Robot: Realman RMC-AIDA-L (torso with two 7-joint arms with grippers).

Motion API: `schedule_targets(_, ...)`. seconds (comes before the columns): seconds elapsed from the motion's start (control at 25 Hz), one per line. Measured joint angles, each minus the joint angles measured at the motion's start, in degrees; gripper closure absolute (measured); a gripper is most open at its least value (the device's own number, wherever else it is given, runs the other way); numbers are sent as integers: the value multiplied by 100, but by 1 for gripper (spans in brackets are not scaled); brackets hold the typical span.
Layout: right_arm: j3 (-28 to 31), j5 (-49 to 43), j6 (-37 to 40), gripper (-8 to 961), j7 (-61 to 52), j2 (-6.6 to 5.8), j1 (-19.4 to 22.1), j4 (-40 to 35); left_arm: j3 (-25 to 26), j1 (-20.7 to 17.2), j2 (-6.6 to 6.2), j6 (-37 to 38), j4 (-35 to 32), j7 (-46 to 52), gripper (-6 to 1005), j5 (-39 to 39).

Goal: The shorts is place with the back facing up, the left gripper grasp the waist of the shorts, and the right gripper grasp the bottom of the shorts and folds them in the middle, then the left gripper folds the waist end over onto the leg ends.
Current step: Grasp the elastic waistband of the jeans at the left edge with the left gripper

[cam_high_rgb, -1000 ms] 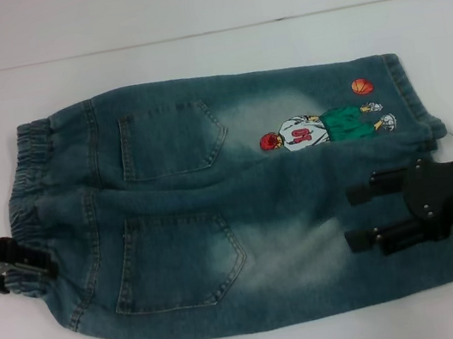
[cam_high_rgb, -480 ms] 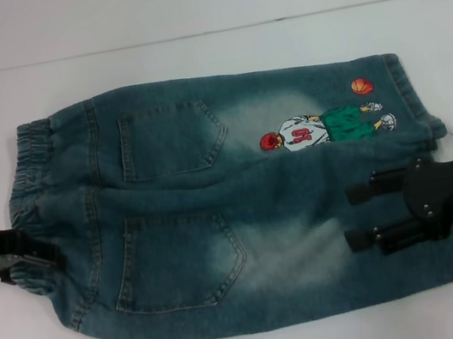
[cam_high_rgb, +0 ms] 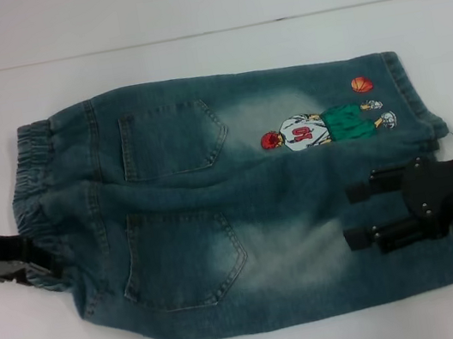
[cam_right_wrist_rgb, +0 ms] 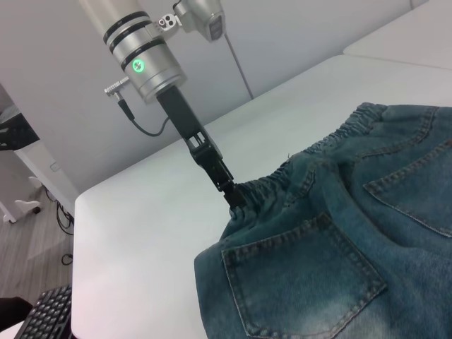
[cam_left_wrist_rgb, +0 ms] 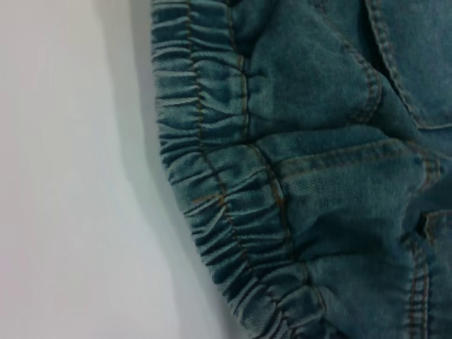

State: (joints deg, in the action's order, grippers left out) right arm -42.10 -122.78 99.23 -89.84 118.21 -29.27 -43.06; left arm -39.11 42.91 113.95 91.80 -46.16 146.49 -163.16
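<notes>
Blue denim shorts (cam_high_rgb: 212, 189) lie flat on the white table, back pockets up, with the elastic waist (cam_high_rgb: 29, 185) to the left and the leg ends (cam_high_rgb: 438, 186) to the right. My left gripper (cam_high_rgb: 39, 269) is at the near end of the waist, closing on the gathered band. The right wrist view shows the left gripper (cam_right_wrist_rgb: 235, 196) closing on the waistband edge (cam_right_wrist_rgb: 282, 176). In the left wrist view the waistband (cam_left_wrist_rgb: 212, 205) lies between bare table and the denim body. My right gripper (cam_high_rgb: 350, 218) hovers open over the near leg, its two fingers pointing toward the waist, nothing between them.
A cartoon patch (cam_high_rgb: 324, 127) and a small basketball patch (cam_high_rgb: 361, 86) mark the far leg. Bare white table (cam_high_rgb: 190, 54) surrounds the shorts. Off the table's edge, a keyboard (cam_right_wrist_rgb: 42, 314) sits low beside the floor.
The left gripper has slid a little to the right and begun closing on the waist, dragging the near waist corner rightward and bunching it. The right gripper has stayed put.
</notes>
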Motion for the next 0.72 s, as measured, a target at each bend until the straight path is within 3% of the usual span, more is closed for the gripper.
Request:
schedule_targets(0.56, 13, 0, -1, 69, 19, 0, 33, 6, 0, 16, 60, -76, -12, -34, 916, 21)
schedule_targets(0.72, 20, 0, 19, 69, 2, -5, 32, 8, 0, 13, 75, -76, -19, -83, 927, 20)
